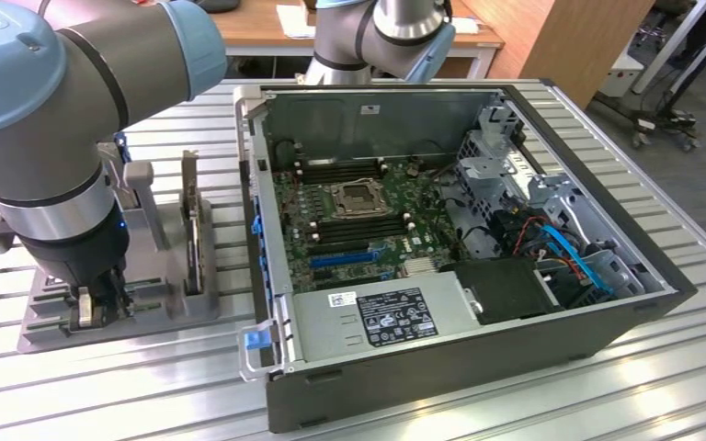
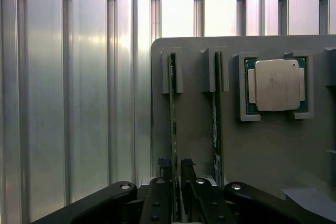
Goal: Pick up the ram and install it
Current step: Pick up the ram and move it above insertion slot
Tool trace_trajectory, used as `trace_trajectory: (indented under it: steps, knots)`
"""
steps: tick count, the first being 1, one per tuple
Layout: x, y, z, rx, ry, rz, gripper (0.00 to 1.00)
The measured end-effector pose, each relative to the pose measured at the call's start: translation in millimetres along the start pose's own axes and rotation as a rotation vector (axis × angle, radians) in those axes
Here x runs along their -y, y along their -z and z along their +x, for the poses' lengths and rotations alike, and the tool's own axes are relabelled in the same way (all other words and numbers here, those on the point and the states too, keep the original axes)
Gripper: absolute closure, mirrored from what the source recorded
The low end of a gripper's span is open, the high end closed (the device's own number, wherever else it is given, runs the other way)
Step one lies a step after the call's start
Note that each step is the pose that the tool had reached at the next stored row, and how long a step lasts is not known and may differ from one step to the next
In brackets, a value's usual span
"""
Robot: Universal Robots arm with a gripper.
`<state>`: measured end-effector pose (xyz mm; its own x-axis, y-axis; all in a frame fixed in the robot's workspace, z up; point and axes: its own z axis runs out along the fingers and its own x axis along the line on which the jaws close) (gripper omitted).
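The end effector point(image 2: 176, 170) is lowered onto a grey holder tray point(image 2: 262, 150) on the bench point(image 2: 79, 103). It sits over the middle of the ram point(image 2: 172, 108), which stands on edge in its slot and runs straight under the end effector. I cannot tell whether it clamps the stick or merely brackets it. A second stick point(image 2: 216, 114) stands parallel just beside it, and a processor chip point(image 2: 276, 85) lies beyond that. An open computer case point(image 1: 451, 367) stands well apart from the end effector point(image 1: 93, 308).
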<state>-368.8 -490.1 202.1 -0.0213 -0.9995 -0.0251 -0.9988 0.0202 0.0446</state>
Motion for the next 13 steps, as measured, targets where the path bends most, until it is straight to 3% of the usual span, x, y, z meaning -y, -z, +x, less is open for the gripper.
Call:
trace_trajectory:
  steps: [4, 6, 13]
  knots:
    - [0.0, 0.0, 0.0, 0.0001, 0.0, 0.0, 0.81]
    - [0.0, 0.0, 0.0, 0.0001, 0.0, 0.0, 0.89]
    - [0.0, 0.0, 0.0, 0.0, 0.0, 0.0, 0.89]
